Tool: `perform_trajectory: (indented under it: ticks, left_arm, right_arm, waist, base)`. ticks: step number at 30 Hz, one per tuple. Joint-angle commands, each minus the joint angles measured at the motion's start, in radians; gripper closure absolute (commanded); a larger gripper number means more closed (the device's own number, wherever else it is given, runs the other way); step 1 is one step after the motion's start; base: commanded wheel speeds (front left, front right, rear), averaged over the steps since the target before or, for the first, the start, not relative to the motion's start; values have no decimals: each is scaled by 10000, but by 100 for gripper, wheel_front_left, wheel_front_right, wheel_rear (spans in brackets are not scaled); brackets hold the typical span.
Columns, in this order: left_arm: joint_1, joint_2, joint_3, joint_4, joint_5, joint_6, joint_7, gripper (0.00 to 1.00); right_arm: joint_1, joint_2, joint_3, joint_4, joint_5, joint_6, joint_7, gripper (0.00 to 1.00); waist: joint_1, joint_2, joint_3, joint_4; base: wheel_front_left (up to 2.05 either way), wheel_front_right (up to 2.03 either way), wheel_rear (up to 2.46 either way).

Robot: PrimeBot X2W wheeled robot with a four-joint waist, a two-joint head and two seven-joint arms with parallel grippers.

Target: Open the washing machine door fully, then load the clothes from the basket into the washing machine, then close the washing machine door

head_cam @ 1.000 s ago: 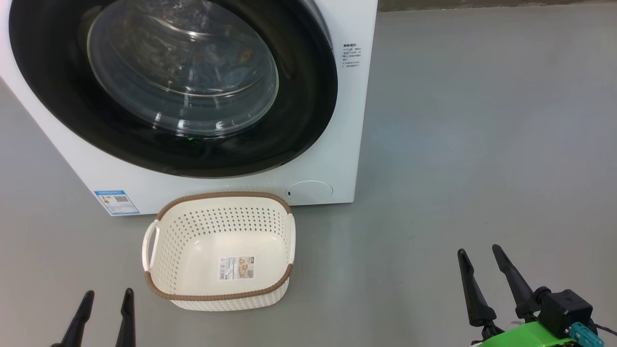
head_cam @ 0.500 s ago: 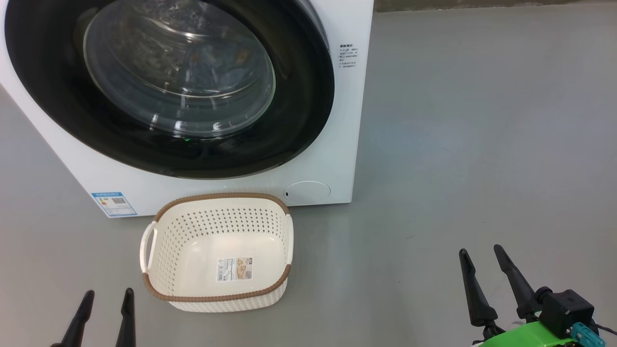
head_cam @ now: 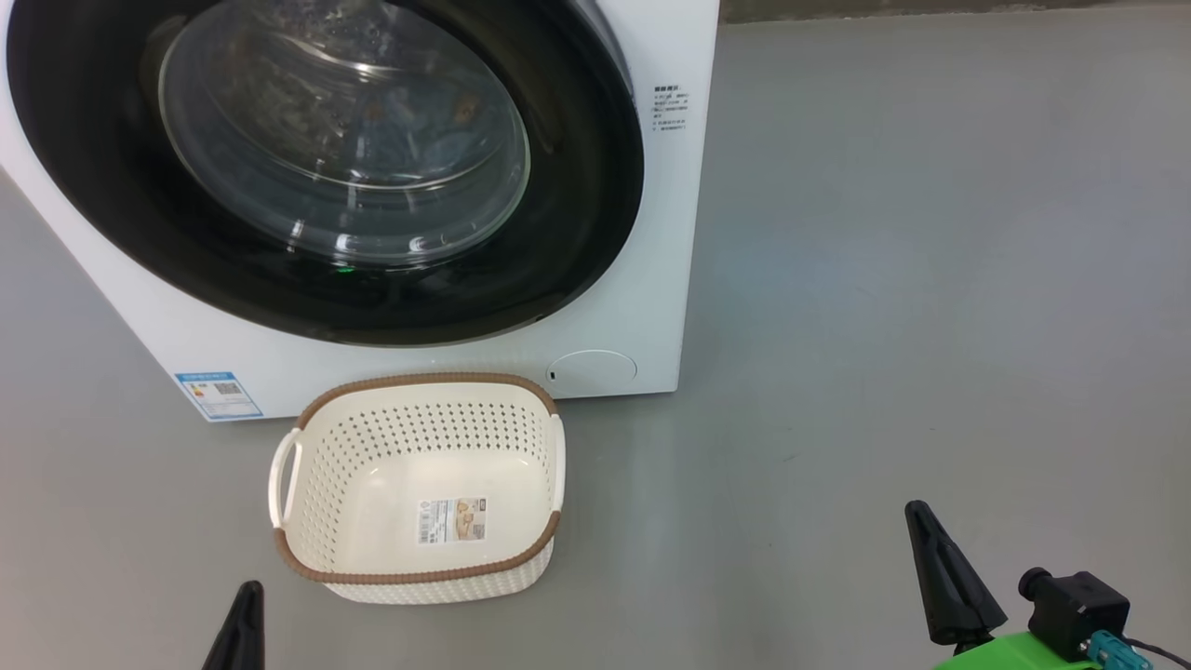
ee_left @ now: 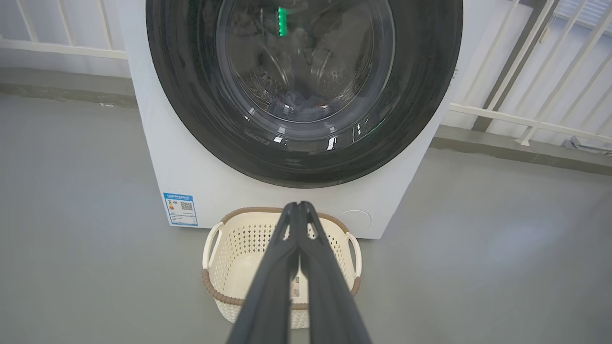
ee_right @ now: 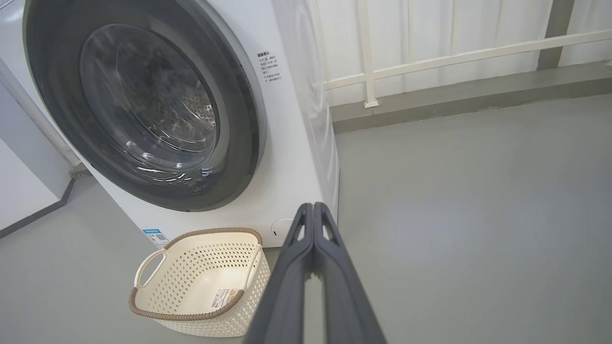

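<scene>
The washing machine door [head_cam: 586,186], shut, faces the head view, clothes [head_cam: 437,126] behind its glass; the basket [head_cam: 423,378] just before it holds a label [head_cam: 456,519]. Left wrist view: left gripper [ee_left: 299,206] clenched, empty. Right wrist view: right gripper [ee_right: 313,206] clenched, empty.

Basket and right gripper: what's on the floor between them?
Nothing; in the head view, bare grey floor stretches from the basket to the shut right gripper.

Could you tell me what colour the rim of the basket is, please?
Brown, with a woven look, on the cream-white basket; clearest in the head view.
</scene>
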Motion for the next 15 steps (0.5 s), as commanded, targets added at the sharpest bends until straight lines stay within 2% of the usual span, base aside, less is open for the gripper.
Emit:
perform_trajectory:
  ticks: [1,7,15]
  left_arm:
    - [-80,183,91,-154,-284,4,37,100]
    - [-194,164,127,-82,-930,4,182,100]
    - [-375,127,185,37,-1886,-2,403,100]
  right_arm:
    - [-29,-71,-8,-222,325,-1,33,100]
    - [-103,-111,-8,-158,1033,-2,177,100]
    - [-212,-158,-20,-82,2078,-4,395,100]
  waist:
    - [18,0,-19,-12]
    - [0,0,-25,-47]
    - [-1,0,-48,-99]
  base:
    - [0,0,0]
    - [0,0,0]
    - [0,0,0]
